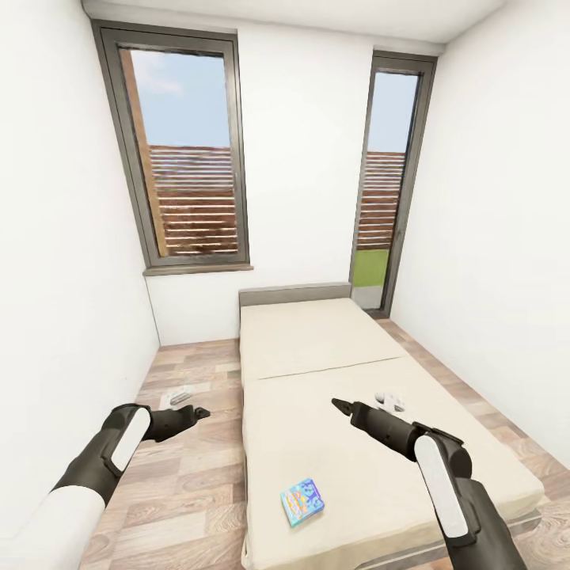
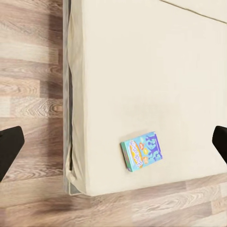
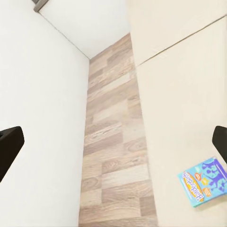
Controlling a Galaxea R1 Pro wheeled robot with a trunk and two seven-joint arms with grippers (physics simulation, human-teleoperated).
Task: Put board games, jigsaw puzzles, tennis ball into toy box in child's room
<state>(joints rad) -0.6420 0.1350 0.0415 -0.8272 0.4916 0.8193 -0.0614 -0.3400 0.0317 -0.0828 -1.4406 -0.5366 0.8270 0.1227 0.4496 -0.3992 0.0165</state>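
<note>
A small blue and teal board game box (image 1: 302, 502) lies flat on the beige bed (image 1: 332, 372), near its foot on the left side. The box appears again in the left wrist view (image 2: 142, 150) and the right wrist view (image 3: 205, 180). My left gripper (image 1: 199, 412) hovers over the wooden floor left of the bed, its dark fingers (image 2: 9, 146) spread wide, open and empty. My right gripper (image 1: 339, 404) hangs above the middle of the mattress, also open with nothing held. The small white thing just behind it is part of my own arm.
The narrow room has white walls, a window (image 1: 186, 150) at the back left and a glass door (image 1: 388, 182) at the back right. A strip of wood floor (image 1: 182, 475) runs left of the bed. Nothing lies on that floor.
</note>
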